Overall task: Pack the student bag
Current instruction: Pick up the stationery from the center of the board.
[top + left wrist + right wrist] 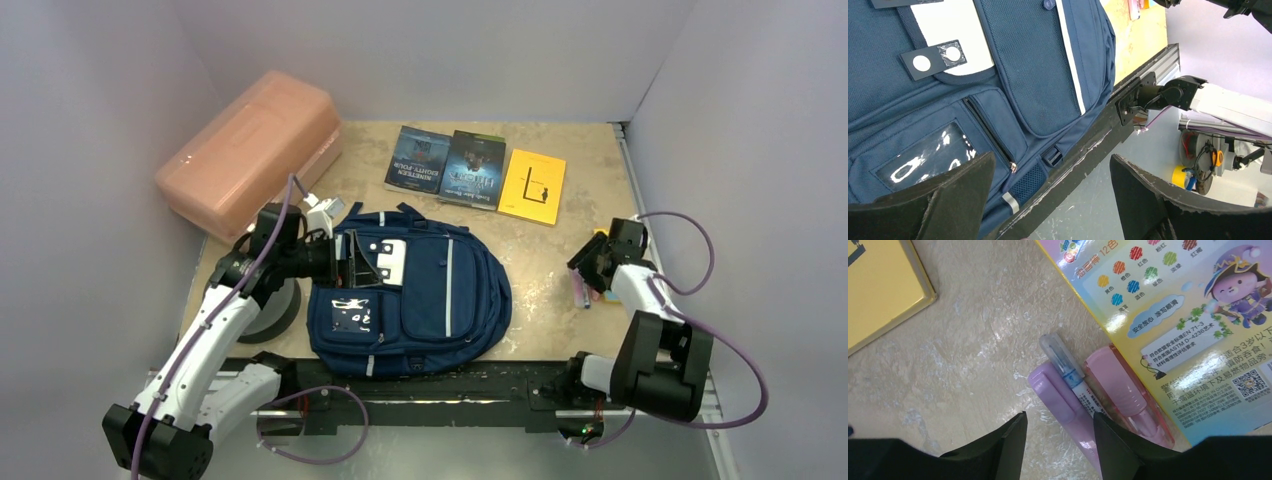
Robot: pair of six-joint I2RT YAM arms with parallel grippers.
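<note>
The navy student bag [420,290] lies flat on the table's near middle, front side up, with its white patch [392,258] next to my left gripper [345,262]. In the left wrist view the bag [1013,65] fills the upper left, its front zip pocket shut; my left gripper [1053,195] is open and empty above the bag's edge. My right gripper [590,270] hovers low over the pens. In the right wrist view it [1060,432] is open around a lilac pen [1060,397], beside a blue-capped pen [1064,362] and a pink pen [1123,390].
A colourful crayon box [1188,315] lies right of the pens. Three books, two dark [418,160] [473,168] and one yellow [532,186], lie at the back. A salmon-pink plastic box [250,150] stands at the back left. A grey round object [275,310] sits under my left arm.
</note>
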